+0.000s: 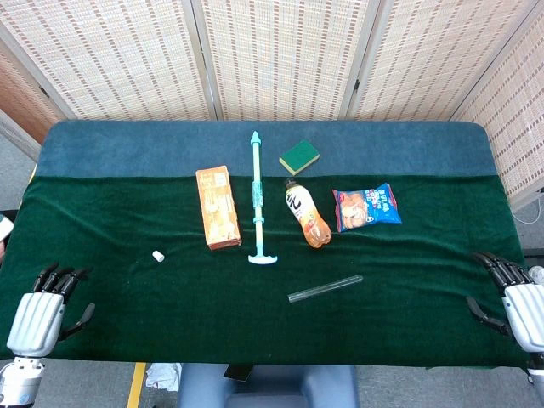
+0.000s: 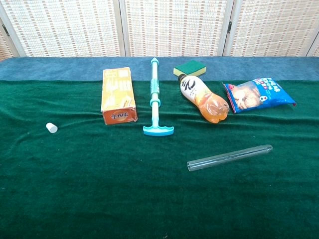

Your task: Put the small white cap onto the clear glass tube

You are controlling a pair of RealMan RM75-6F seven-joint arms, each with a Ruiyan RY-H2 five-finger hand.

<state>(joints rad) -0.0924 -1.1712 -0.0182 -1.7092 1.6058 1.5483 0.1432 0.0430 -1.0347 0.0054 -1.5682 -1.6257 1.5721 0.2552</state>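
Head view showed nothing of the task done: the small white cap (image 1: 157, 255) lay alone on the green cloth (image 1: 170, 297), well to the left of the clear glass tube (image 1: 325, 289), which rested on its side with no stopper on it. My left hand (image 1: 41, 313) hung at the cloth's edge, far left of the tube, fingers apart and holding nothing; my right hand (image 1: 517, 297), far right of the tube, likewise. Picking up both and capping remained
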